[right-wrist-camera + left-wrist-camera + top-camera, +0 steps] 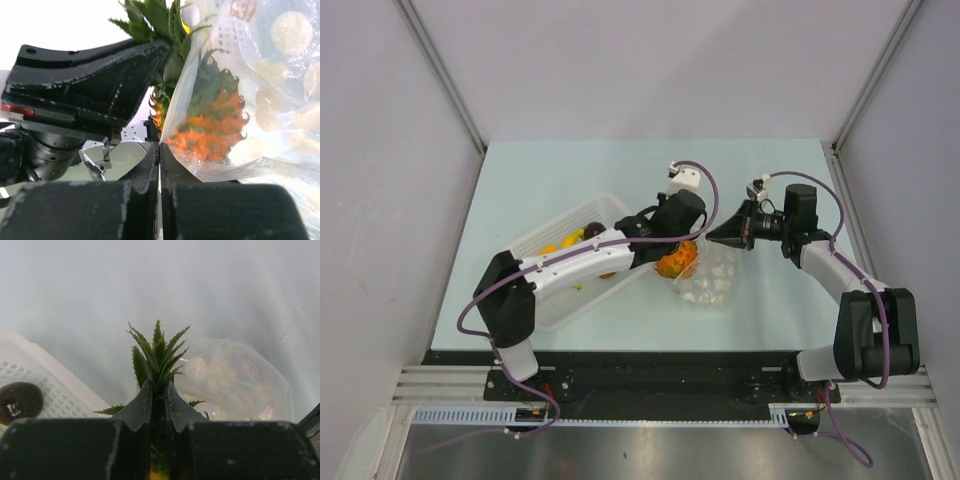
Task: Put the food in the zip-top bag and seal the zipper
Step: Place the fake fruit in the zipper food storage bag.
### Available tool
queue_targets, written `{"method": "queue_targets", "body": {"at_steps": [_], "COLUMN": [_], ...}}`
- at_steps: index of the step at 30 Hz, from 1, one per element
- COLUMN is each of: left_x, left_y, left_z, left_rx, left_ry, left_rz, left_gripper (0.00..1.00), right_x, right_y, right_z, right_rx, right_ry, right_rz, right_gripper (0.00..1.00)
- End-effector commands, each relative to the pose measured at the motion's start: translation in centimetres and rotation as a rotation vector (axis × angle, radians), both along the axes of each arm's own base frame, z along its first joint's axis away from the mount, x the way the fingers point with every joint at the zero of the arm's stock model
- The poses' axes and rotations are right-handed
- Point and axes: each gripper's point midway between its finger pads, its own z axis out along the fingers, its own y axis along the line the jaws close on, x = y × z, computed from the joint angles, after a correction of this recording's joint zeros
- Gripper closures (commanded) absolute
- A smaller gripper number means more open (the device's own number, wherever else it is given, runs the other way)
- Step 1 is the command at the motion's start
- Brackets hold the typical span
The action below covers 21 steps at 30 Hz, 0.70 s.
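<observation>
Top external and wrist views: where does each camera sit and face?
Top external: above and behind, facing down on the pale table; left arm and right arm whole.
Left wrist: looks along the left gripper at the green crown of the orange toy pineapple.
Right wrist: looks along the right gripper pinching the clear dotted plastic bag; left gripper crosses.
Shared: all three show pineapple and bag.

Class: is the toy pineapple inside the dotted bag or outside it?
Partly in: the pineapple shows its orange body behind the dotted bag film, while its green crown sticks out, pinched by the left gripper.
</observation>
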Motion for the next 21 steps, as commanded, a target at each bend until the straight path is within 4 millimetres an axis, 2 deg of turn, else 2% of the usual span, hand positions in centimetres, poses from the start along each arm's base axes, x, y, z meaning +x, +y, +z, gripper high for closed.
{"method": "queue_targets", "body": {"at_steps": [1, 3, 5, 6, 8, 10, 13, 14, 15, 17, 19, 20, 21], "left_x": [0.5, 0.7, 1.3, 1.6, 2.4, 3.0, 3.4, 3.4, 3.0, 2.0, 1.1, 0.4, -0.4], "left_y": [0.0, -0.8, -1.5, -2.0, -2.5, -3.2, -4.2, -4.4, -4.9, -5.7, -6.3, -6.6, -7.4], "left_z": [2.3, 1.5, 1.5, 0.5, 1.0, 0.5, 0.4, 0.3, 0.2, -0.5, -1.0, -1.4, -1.7], "left_rx": [-0.021, 0.007, 0.021, 0.048, 0.037, 0.035, 0.024, 0.027, 0.026, 0.031, 0.032, 0.028, 0.009], "left_ry": [-0.037, -0.035, -0.053, -0.054, -0.081, -0.093, -0.108, -0.108, -0.109, -0.091, -0.071, -0.057, -0.027], "left_rz": [0.047, 0.038, 0.044, 0.049, 0.074, 0.081, 0.078, 0.07, 0.057, 0.015, -0.025, -0.053, -0.11], "left_gripper": [0.92, 1.0, 1.0, 1.0, 1.0, 1.0, 1.0, 1.0, 1.0, 1.0, 0.95, 0.79, 0.73], "right_x": [0.1, -0.1, -0.4, -0.6, -0.6, -0.4, -0.1, -0.3, -0.3, -0.8, -0.8, -1.1, -1.1], "right_y": [0.2, 0.4, 0.8, 0.9, 0.4, -0.3, -2.9, -3.9, -4.6, -5.4, -6.5, -6.7, -7.1], "right_z": [1.4, 1.7, 1.5, 1.2, 0.3, -0.5, -2.8, -3.7, -4.4, -5.3, -6.0, -6.2, -6.3], "right_rx": [0.057, 0.084, 0.081, 0.076, 0.057, 0.04, -0.007, -0.024, -0.057, -0.065, -0.073, -0.074, -0.074], "right_ry": [-0.027, -0.011, 0.002, 0.01, 0.034, 0.048, 0.094, 0.145, 0.094, 0.124, 0.115, 0.131, 0.128], "right_rz": [0.027, 0.033, 0.045, 0.051, 0.043, 0.023, -0.036, -0.066, -0.062, -0.07, -0.087, -0.09, -0.095], "right_gripper": [1.0, 1.0, 1.0, 1.0, 1.0, 1.0, 1.0, 1.0, 1.0, 1.0, 1.0, 1.0, 1.0]}}
